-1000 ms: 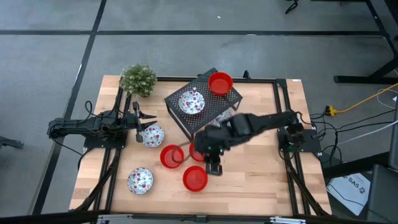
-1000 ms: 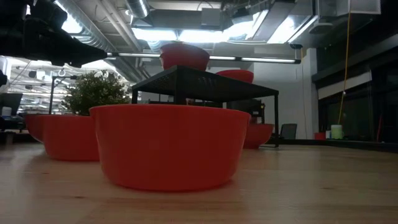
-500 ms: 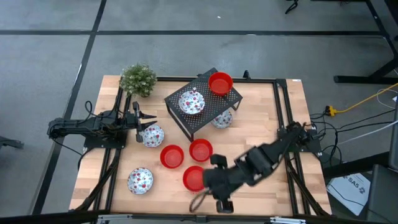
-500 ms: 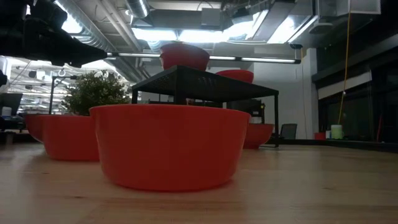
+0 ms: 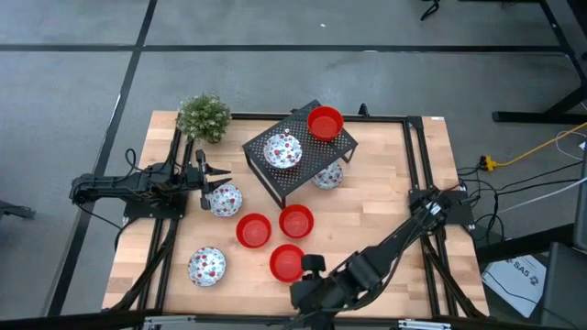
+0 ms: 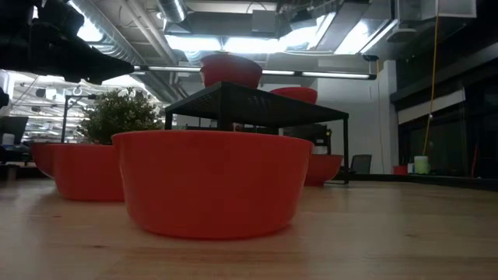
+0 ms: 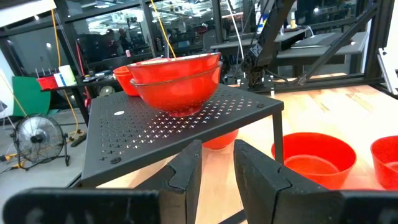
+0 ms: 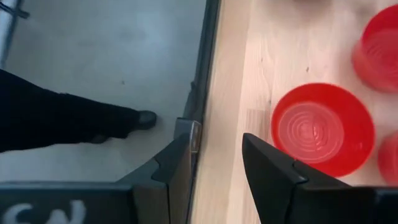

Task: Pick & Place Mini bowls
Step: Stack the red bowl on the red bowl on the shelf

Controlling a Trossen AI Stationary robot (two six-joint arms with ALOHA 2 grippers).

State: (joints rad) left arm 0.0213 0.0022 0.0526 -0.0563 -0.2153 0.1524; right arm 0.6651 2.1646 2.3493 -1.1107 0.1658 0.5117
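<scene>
**Right arm at the front edge, both grippers empty**

High view: the right gripper (image 5: 307,298) hangs over the tabletop's (image 5: 385,197) front edge and is partly cut off by the frame, so its fingers cannot be read here. The left gripper (image 5: 204,176) sits near the left edge, just beside a speckled bowl (image 5: 226,198). The black rack (image 5: 298,154) stands toward the back edge and carries a second speckled bowl (image 5: 282,150) and a red bowl (image 5: 325,122), both mouth up. A third speckled bowl (image 5: 327,174) shows only partly, under the rack's right side. Three red bowls (image 5: 253,230), (image 5: 295,221) and (image 5: 287,262) sit together near the middle front, all upright and empty. A fourth speckled bowl (image 5: 207,266) lies toward the front-left corner. A plant (image 5: 204,116) stands at the back-left corner.

Low view: one red bowl (image 6: 212,180) fills the foreground, hiding much behind it; the rack (image 6: 257,105) rises beyond.

Left wrist view: the fingers (image 7: 185,169) stand narrowly apart with nothing between them, facing the rack (image 7: 180,121).

Right wrist view: the fingers (image 8: 268,162) are spread moderately, holding nothing, over the tabletop's edge (image 8: 233,93) beside a red bowl (image 8: 322,129). A person's dark leg and shoe (image 8: 62,118) show on the floor.
</scene>
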